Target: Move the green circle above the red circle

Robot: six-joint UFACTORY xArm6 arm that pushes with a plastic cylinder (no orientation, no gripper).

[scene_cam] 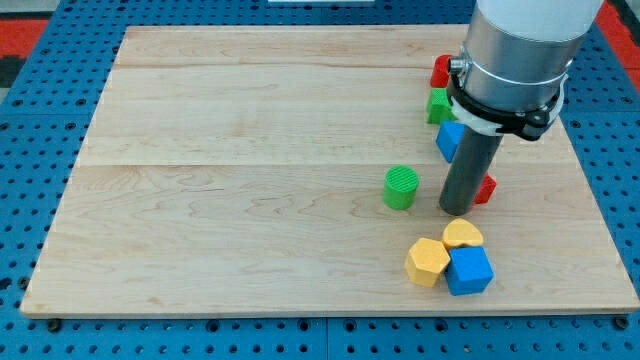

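The green circle (400,187) stands upright on the wooden board (240,180), a little right of centre, with open wood all around it. Just to its right, the arm's dark rod comes down to the board, and the tip (456,211) sits beside the green circle, near but apart from it. There is no claw on this arm to be open or closed, only the bare rod.

Directly behind the rod, on its right, a red block (485,189) peeks out; most of it is hidden, so its shape cannot be made out for certain. It touches or nearly touches the rod.

Up at the view's top right, three blocks run down in a line, partly covered by the arm's grey body (520,50): a red one (440,71), a green one (439,105) below it, then a blue one (450,140). Their shapes are partly hidden.

Toward the view's bottom, below the tip, a cluster of three sits pressed together: a yellow block with a rounded top (462,234), a yellow hexagon (427,262) to its lower left, and a blue cube (469,270) at the lower right.
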